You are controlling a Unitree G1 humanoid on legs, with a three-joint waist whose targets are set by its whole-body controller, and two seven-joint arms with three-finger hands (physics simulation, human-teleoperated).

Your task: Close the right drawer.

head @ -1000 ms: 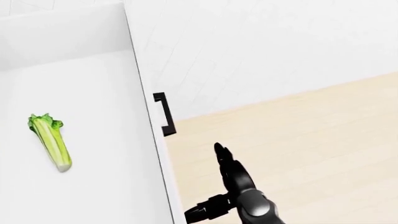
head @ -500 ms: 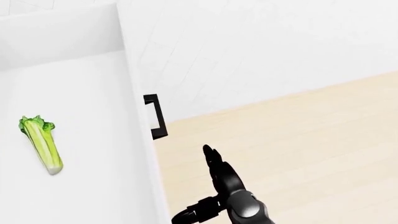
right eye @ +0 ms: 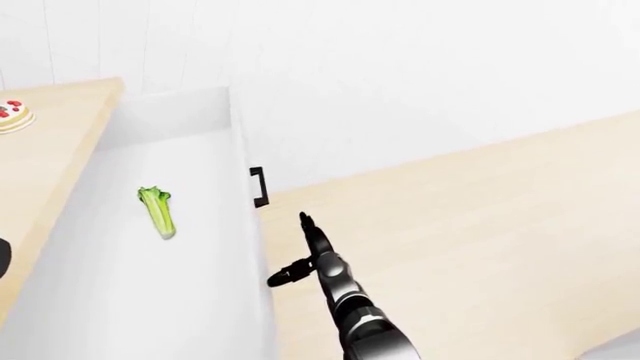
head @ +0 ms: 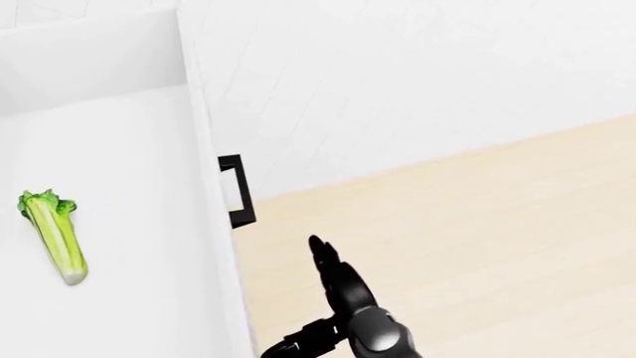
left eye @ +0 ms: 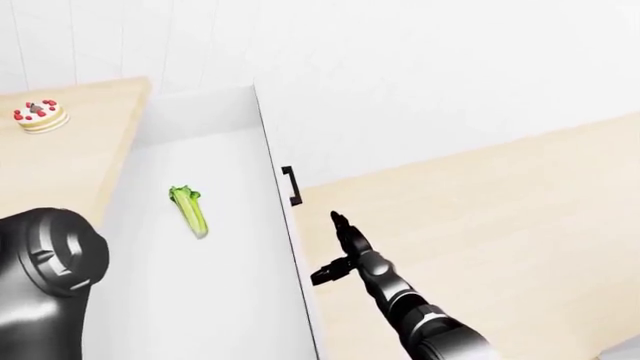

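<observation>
The right drawer (left eye: 215, 300) stands pulled out, a long white box with a stalk of celery (left eye: 190, 211) lying in it. Its front panel runs down the drawer's right side and carries a black handle (left eye: 291, 186). My right hand (left eye: 330, 247) is open just right of that panel, below the handle. Its fingers (left eye: 340, 225) point up the view and the thumb (left eye: 325, 274) reaches left toward the panel; I cannot tell whether it touches. Only a black rounded part of my left arm (left eye: 45, 262) shows at the lower left; the left hand is out of view.
A small cake (left eye: 40, 115) with red berries sits on the wooden counter (left eye: 60, 165) left of the drawer. White cabinet fronts (left eye: 430, 82) fill the top of the left-eye view. Pale wooden floor (left eye: 500, 232) spreads to the right of my right arm.
The drawer has slid left, so it is closing. The drawer, the celery and my right hand shift together; the hand keeps its place below the handle.
</observation>
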